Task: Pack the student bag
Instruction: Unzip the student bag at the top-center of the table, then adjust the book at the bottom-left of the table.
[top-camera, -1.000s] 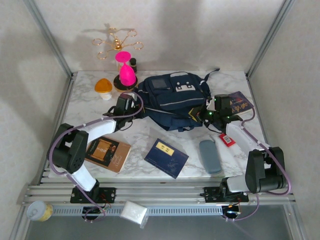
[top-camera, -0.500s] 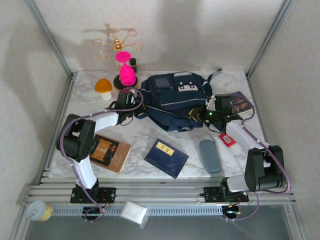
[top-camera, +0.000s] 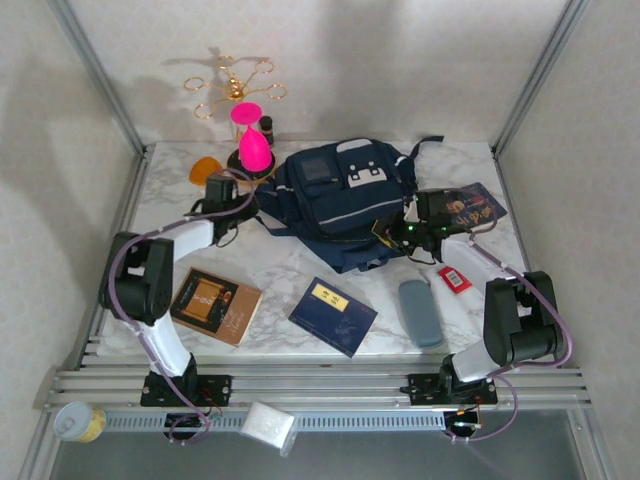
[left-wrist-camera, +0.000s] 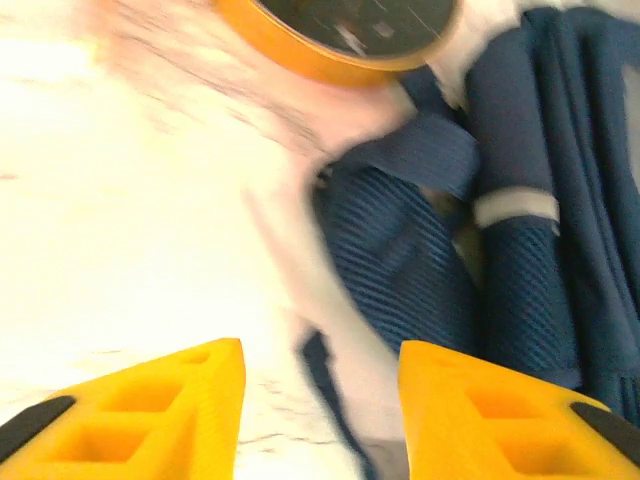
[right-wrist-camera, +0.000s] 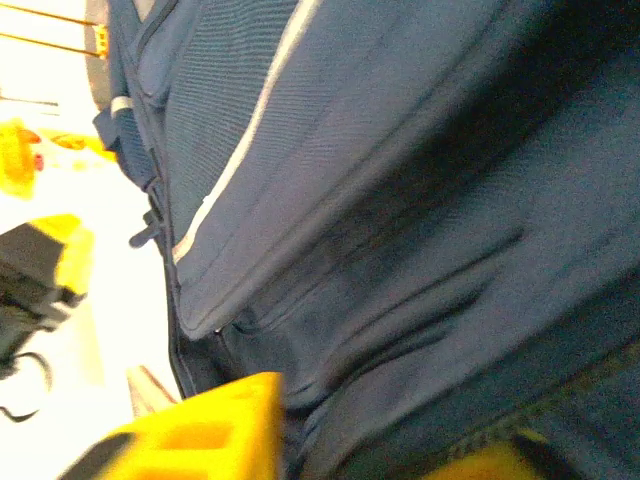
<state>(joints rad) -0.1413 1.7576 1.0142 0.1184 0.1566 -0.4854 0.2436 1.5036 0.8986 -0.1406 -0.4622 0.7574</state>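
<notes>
Left wrist view: left gripper (left-wrist-camera: 320, 365) stands parted beside the student bag (left-wrist-camera: 520, 290).

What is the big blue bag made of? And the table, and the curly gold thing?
The student bag looks like matte navy woven fabric: the left wrist view shows ribbed weave and soft folds. The table looks like smooth marble, white with grey veins, though it may be printed. The curly gold stand seems thin shiny metal wire.
</notes>
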